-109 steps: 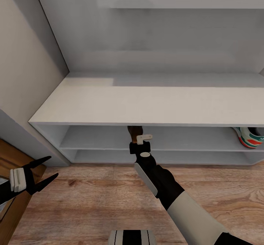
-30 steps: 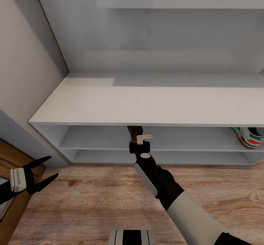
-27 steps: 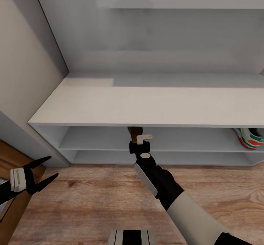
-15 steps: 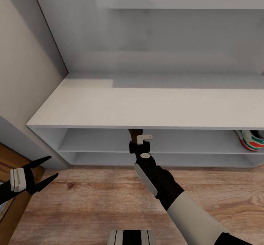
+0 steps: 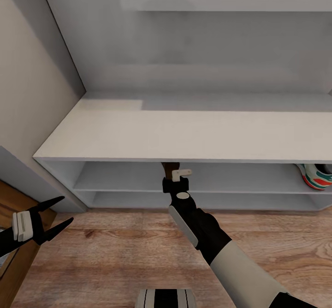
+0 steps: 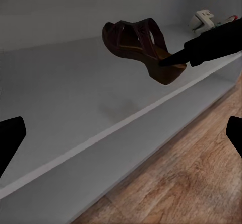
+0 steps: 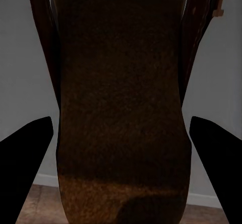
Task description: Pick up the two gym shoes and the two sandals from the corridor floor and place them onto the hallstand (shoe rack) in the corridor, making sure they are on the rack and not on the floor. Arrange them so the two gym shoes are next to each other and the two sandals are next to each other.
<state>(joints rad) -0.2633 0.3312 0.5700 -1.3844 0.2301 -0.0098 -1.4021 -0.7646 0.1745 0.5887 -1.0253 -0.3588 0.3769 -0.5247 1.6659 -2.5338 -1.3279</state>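
Note:
My right gripper (image 5: 171, 172) is shut on a dark brown sandal (image 5: 170, 165), reaching under the flat top of the pale grey hallstand (image 5: 184, 133). In the left wrist view that sandal (image 6: 136, 43) hangs a little above the upper shelf tier (image 6: 60, 98), pinched at its heel end by the right gripper's black finger (image 6: 201, 48). The right wrist view looks along the sandal's footbed (image 7: 121, 98) between both fingers. One gym shoe (image 5: 316, 175) lies on the same tier at the far right, and is small in the left wrist view (image 6: 204, 18). My left gripper (image 5: 51, 216) hangs open over the corridor floor (image 5: 115, 252).
A beige wall (image 5: 27, 91) closes the hallstand's left end, with a brown wooden panel (image 5: 11, 197) beside my left gripper. A grey wall shelf (image 5: 230, 3) runs high above the hallstand. The lower tier (image 5: 138, 198) holds nothing where I can see it.
The head view has shifted slightly, so the hallstand sits a little lower and further left in the picture. Both arms and the held sandal keep the same pose.

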